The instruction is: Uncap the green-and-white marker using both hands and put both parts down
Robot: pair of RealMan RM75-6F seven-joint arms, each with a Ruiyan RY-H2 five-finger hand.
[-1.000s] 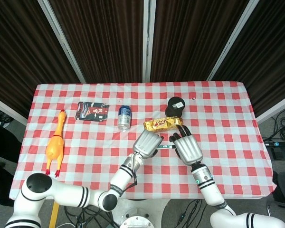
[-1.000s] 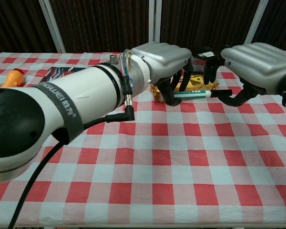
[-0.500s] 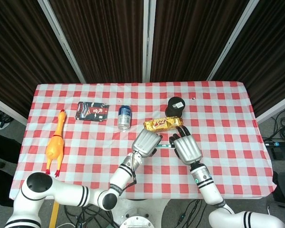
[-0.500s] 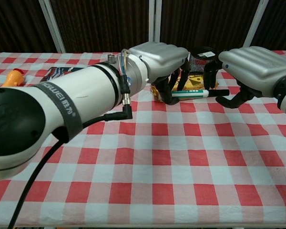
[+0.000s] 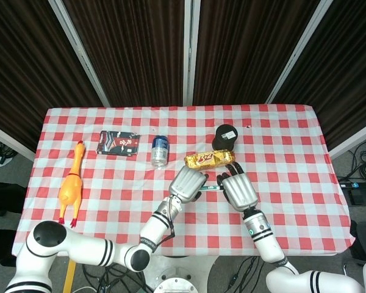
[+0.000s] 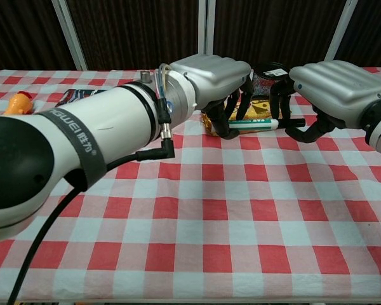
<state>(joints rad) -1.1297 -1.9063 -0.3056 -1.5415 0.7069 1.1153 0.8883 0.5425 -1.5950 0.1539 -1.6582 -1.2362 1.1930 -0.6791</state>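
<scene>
The green-and-white marker (image 6: 254, 122) lies level above the table, between my two hands. My left hand (image 6: 209, 76) grips its green-and-white barrel from above, fingers curled under it. My right hand (image 6: 333, 86) curls its fingers around the dark cap end (image 6: 293, 122) on the right. Whether the cap has come off the barrel I cannot tell. In the head view the left hand (image 5: 188, 184) and right hand (image 5: 240, 190) sit side by side, and only a short piece of the marker (image 5: 210, 188) shows between them.
A gold snack bar (image 5: 211, 160) lies just behind the hands, with a black container (image 5: 225, 137) beyond it. A can (image 5: 160, 149), a black-and-red packet (image 5: 118, 142) and a yellow rubber chicken (image 5: 71, 185) are on the left.
Both hands have stayed almost in place with the marker. The right hand has closed in, so less of the marker shows between them.
</scene>
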